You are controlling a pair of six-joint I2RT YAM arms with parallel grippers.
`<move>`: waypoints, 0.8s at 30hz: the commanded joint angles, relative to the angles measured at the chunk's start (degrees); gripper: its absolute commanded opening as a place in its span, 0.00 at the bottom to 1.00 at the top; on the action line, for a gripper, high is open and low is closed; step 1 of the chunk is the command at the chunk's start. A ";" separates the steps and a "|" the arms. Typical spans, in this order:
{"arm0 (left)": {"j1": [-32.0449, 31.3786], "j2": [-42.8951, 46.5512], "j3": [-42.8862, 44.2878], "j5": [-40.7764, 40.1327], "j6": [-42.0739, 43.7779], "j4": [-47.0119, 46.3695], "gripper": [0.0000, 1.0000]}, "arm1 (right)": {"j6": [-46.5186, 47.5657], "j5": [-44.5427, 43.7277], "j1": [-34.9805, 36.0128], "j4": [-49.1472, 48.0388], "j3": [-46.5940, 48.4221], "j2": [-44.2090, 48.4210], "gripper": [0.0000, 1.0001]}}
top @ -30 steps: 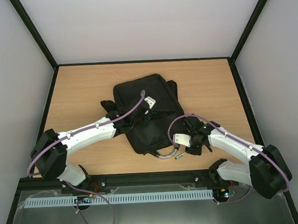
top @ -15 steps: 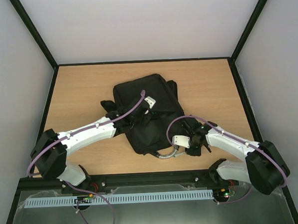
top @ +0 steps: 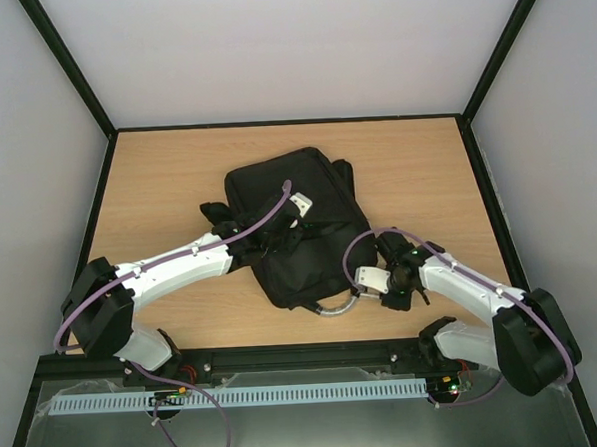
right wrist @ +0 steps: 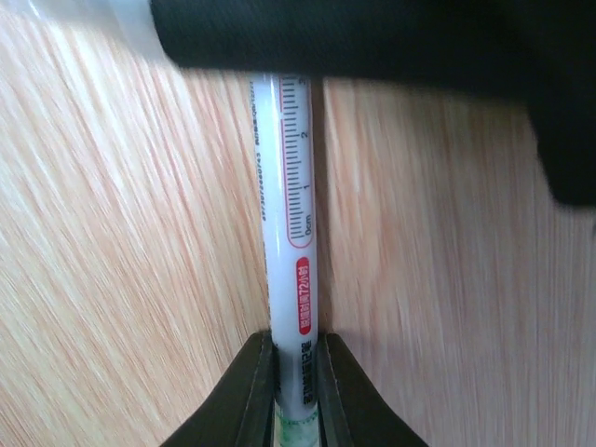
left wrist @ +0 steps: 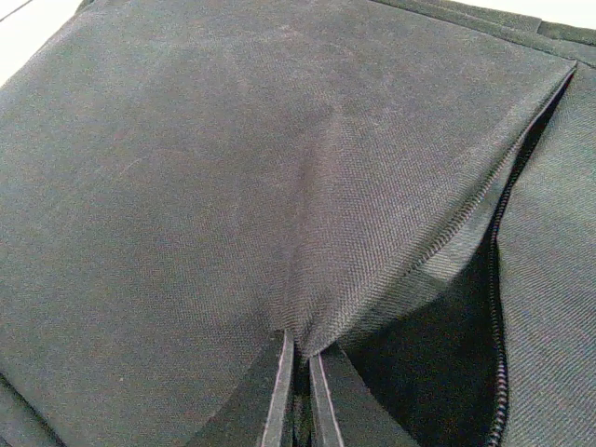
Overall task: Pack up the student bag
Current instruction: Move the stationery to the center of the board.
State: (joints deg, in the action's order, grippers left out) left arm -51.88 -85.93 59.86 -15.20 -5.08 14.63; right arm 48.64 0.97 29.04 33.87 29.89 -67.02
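Note:
The student bag [top: 298, 208] lies flat mid-table, black, with its grey loop handle [top: 333, 307] toward the near edge. My left gripper [top: 279, 235] [left wrist: 303, 346] is shut on a pinched fold of the bag's fabric [left wrist: 279, 168], beside the zip [left wrist: 498, 279] and its dark gap. My right gripper [top: 374, 292] [right wrist: 296, 346] sits just right of the handle, low over the table. It is shut on a white pen [right wrist: 291, 233] with a printed ruler scale and a red label. The pen's far end runs under a blurred black part [right wrist: 372, 37].
The wooden table [top: 166, 180] is fenced by a black frame and white walls. Black straps [top: 216, 210] stick out at the bag's left side. The arm bases and a slotted rail [top: 238, 397] line the near edge.
The right gripper's jaws have closed onto the pen that lay on the table by the handle, and the gripper shifted slightly. The left arm and bag have not moved.

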 commanded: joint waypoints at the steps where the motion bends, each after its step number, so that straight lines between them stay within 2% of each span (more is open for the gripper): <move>1: -0.51 1.27 2.15 -0.27 0.08 0.22 0.03 | 3.12 -3.96 -6.37 8.59 -2.81 3.55 0.09; 6: -0.53 1.53 2.28 0.43 -0.10 0.39 0.03 | 4.64 -4.17 -16.52 8.47 -1.89 3.19 0.09; 13: -0.59 2.10 2.30 0.52 -0.19 0.48 0.03 | -4.71 1.45 -28.35 6.67 7.80 -9.47 0.08; 18: -0.67 2.16 2.20 0.61 -0.19 0.48 0.03 | -12.18 1.63 -29.74 4.55 9.83 -11.64 0.37; 21: -0.69 1.95 2.43 0.82 -0.27 0.65 0.03 | -14.32 -0.01 -29.82 5.12 9.81 -8.84 0.44; 24: -0.75 2.07 2.77 1.21 -0.32 0.92 0.03 | -14.44 -1.85 -29.83 6.35 8.81 -5.87 0.45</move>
State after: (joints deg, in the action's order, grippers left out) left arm -52.01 -85.93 60.05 -15.03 -5.10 15.03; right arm 37.21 1.13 -0.47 36.69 38.92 -76.55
